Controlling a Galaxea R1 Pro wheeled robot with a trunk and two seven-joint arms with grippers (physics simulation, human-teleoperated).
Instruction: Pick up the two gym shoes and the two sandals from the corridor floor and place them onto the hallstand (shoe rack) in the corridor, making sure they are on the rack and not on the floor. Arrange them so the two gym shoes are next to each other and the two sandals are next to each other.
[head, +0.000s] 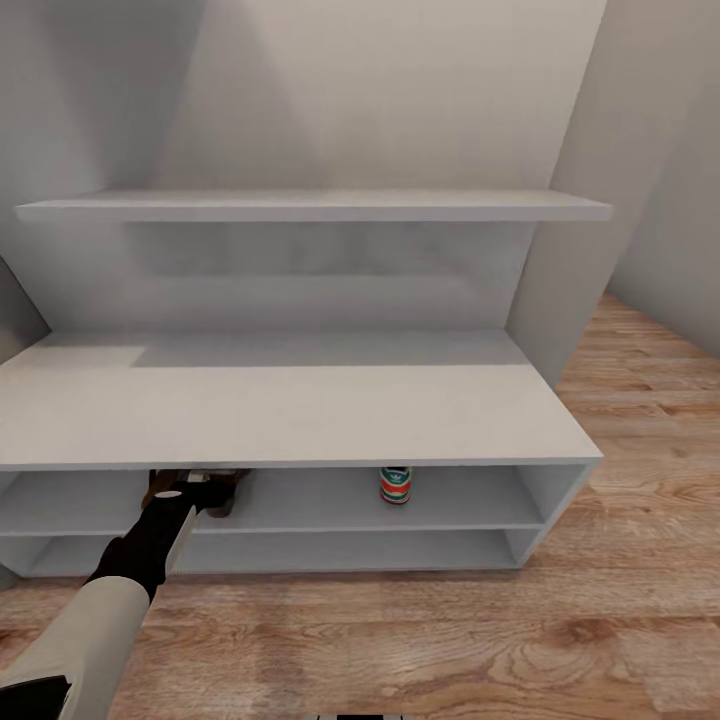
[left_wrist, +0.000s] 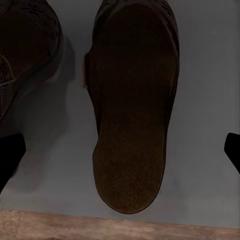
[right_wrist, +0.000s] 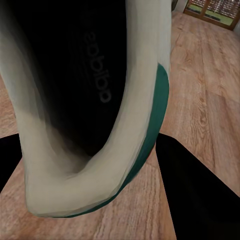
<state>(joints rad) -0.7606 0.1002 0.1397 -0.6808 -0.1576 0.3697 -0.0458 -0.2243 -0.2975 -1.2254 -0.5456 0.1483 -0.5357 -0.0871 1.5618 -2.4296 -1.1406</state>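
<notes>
A: Start big. What's in front of us?

B: The hallstand (head: 300, 415), wide and pale grey, standing on the corridor floor (head: 480, 640). Its upper open shelf holds one gym shoe (head: 396, 485) toward the right, heel tab facing us. At the left of that same shelf the left gripper (head: 205, 500) reaches in among the sandals (head: 180, 483).

B: In the left wrist view one sandal (left_wrist: 132, 105) lies flat on the grey shelf, footbed up, and its partner (left_wrist: 22, 55) sits just beside it. The dark fingertips (left_wrist: 233, 150) stand wide at either side, touching neither. So that gripper is released.

A: And the right one?

B: The right wrist view has the other gym shoe (right_wrist: 95, 110) close up, collar opening toward the camera, over bare planks. The right gripper's dark fingers (right_wrist: 200, 190) flank it, so it looks clamped on the shoe, though the contact itself is hidden.

A: How will that shoe handle?

B: Light, I'd judge, with a soft upper that gives under a squeeze. The stiffer heel collar is the safer hold; a grip on the side wall may let it swing.
</notes>
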